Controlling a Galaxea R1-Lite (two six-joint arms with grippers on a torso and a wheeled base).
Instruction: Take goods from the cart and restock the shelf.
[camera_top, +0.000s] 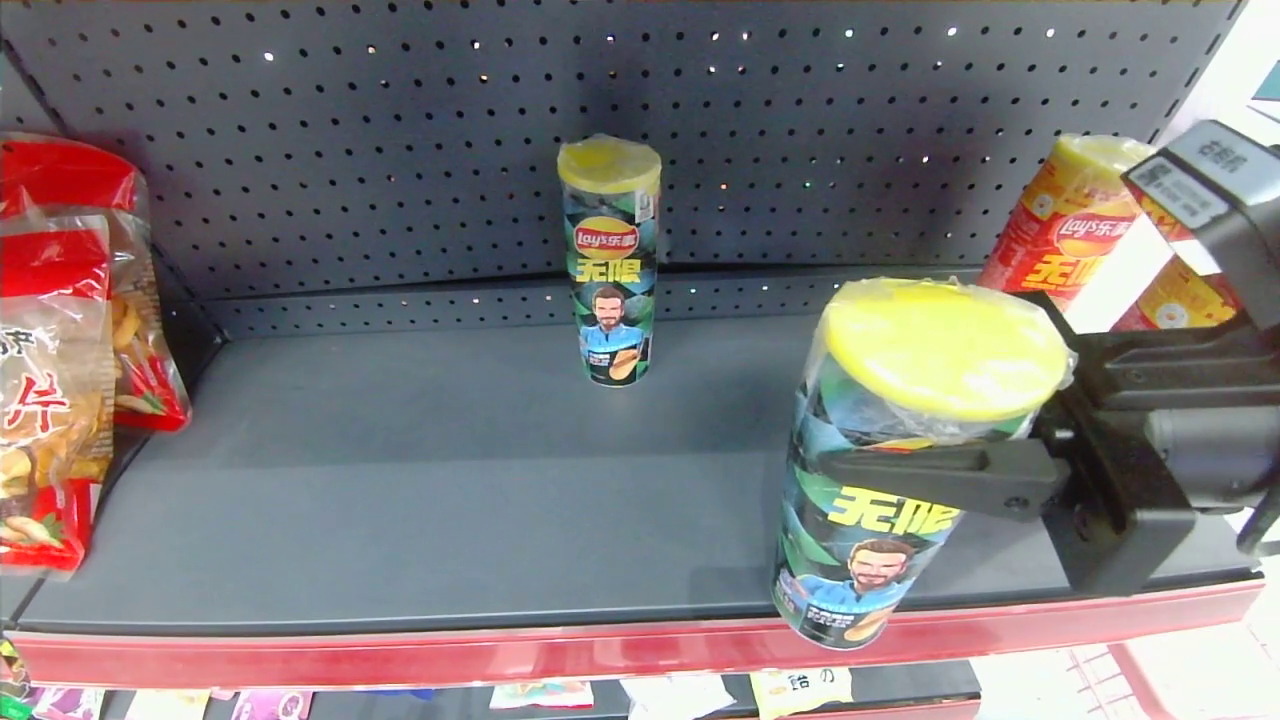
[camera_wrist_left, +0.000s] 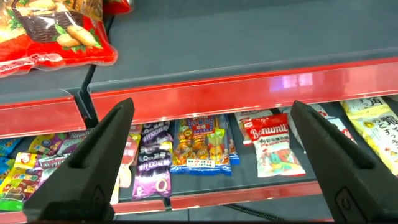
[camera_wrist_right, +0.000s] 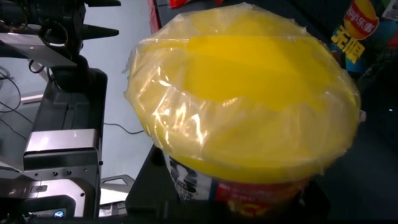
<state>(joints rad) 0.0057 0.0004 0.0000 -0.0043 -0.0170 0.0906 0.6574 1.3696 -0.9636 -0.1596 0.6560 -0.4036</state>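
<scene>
My right gripper (camera_top: 925, 440) is shut on a green chip can with a yellow lid (camera_top: 890, 470), held upright at the front right edge of the grey shelf (camera_top: 420, 500). The can's yellow lid (camera_wrist_right: 242, 93) sits close under the right wrist camera. A second green chip can (camera_top: 610, 262) stands upright at the back middle of the shelf. Two red chip cans (camera_top: 1075, 215) lean behind my right arm at the right end. My left gripper (camera_wrist_left: 211, 155) is open with nothing between its fingers, below the shelf's red front lip (camera_wrist_left: 236, 90).
Red snack bags (camera_top: 60, 340) fill the shelf's left end. A pegboard wall (camera_top: 640, 120) backs the shelf. On the lower shelf lie several candy packets (camera_wrist_left: 202, 146). The shelf's middle is bare between the back can and the held can.
</scene>
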